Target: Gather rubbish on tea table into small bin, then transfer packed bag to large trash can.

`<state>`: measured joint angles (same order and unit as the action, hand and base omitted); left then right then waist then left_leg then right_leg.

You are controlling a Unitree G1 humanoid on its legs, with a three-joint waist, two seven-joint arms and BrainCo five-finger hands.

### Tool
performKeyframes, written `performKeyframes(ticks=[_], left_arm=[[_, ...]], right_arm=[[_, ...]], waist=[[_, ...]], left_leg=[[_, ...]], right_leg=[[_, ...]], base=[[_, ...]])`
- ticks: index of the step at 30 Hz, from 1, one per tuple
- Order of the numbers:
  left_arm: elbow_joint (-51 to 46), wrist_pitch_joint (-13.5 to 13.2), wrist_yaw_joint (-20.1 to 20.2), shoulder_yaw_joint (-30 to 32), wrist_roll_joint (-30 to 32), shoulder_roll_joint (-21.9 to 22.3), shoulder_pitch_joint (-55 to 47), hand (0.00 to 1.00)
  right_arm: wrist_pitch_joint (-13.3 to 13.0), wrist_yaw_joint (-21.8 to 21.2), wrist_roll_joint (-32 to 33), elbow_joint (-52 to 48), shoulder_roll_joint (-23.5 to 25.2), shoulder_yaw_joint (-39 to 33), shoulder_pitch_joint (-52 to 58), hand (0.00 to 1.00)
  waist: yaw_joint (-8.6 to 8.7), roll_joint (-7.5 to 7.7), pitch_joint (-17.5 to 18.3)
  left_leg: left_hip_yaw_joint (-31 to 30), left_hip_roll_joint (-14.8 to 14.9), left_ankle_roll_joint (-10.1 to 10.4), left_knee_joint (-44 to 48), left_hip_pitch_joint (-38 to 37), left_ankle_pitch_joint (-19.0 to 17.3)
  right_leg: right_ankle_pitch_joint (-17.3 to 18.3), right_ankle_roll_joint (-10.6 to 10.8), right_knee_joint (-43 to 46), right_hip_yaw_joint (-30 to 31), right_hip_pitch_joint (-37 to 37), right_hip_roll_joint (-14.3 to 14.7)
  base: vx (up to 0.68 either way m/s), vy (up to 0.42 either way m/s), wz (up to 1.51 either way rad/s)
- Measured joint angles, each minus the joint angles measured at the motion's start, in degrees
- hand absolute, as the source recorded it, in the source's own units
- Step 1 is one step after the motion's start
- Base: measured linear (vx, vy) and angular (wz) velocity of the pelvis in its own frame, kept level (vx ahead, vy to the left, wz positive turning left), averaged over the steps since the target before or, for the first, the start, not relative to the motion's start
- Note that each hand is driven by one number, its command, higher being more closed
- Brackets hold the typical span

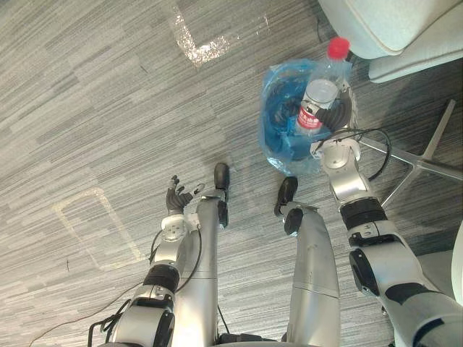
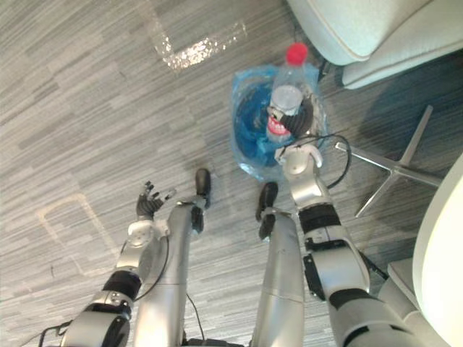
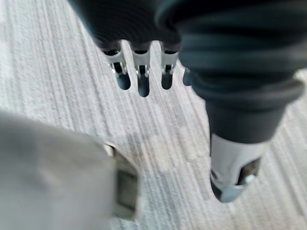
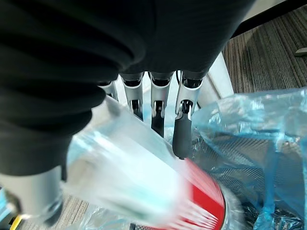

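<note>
The right hand (image 1: 338,114) is clamped on a clear plastic bottle (image 1: 319,95) that has a red cap (image 1: 338,48) and a red label. In the right wrist view its fingers (image 4: 183,120) lie across the bottle's side, with the thumb on the opposite side. The bottle is tilted, its cap end pointing away from the robot. It hangs over the opening of the small round bin (image 1: 269,116), which is lined with a crinkled blue plastic bag (image 1: 286,148). The bottle's body is above the part of the bin's rim nearest the hand, and the cap reaches past the bag's edge.

The left hand (image 1: 176,196) is well apart from the bin, on the robot's left, above bare floor. Its fingers (image 3: 139,72) are spread and relaxed and touch nothing.

The bin stands on grey striped carpet (image 1: 87,108). Beyond the bin from the robot is a pale upholstered armchair (image 1: 391,29). To the bin's right a silver star-shaped chair base (image 1: 416,163) rests on the carpet. Left of the bin, beyond the left hand, a faint pale tape outline (image 1: 94,224) marks the carpet. A shiny tape corner (image 1: 199,47) lies further from the robot on that same side.
</note>
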<state>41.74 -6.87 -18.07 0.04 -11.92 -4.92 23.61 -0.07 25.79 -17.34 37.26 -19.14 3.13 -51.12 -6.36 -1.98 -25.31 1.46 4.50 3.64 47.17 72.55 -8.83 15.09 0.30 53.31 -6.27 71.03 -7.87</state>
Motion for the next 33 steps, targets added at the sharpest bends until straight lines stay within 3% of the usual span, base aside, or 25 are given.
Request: performKeyframes(ticks=[11,21,33], left_arm=[[-0.7,-0.1,-0.5,0.0,-0.7,-0.4,0.0,0.00],[-0.5,0.0,-0.6,0.1,-0.6,-1.2,0.0,0.00],[-0.4,-1.3,-0.6,0.2,-1.6,-1.4,0.2,0.00]], right_arm=[[-0.1,0.1,-0.9,-4.6,0.0,3.6,2.1,0.00],[-0.3,-2.0,-8.3,-7.2,0.0,7.4,7.5,0.00],[0.2,-3.9,-14.2,4.0,2.8,10.7,6.0,0.00]], waist=[[0.07,0.09,0.6],[0.16,0.10,0.6],[0.11,0.90,2.0]], left_leg=[[-0.1,0.6,-0.2,1.7,1.8,-0.1],[0.0,1.8,-0.1,1.8,1.7,-0.1],[-0.5,1.6,0.2,0.8,4.1,0.1]], right_leg=[[-0.1,-0.4,0.6,-0.2,1.2,0.4],[-0.6,-1.1,0.3,-0.6,1.2,1.1],[-0.6,-1.2,-0.6,-1.3,3.2,1.1]], base=[[-0.01,0.008,-0.02],[-0.03,0.007,-0.04],[0.00,0.004,0.01]])
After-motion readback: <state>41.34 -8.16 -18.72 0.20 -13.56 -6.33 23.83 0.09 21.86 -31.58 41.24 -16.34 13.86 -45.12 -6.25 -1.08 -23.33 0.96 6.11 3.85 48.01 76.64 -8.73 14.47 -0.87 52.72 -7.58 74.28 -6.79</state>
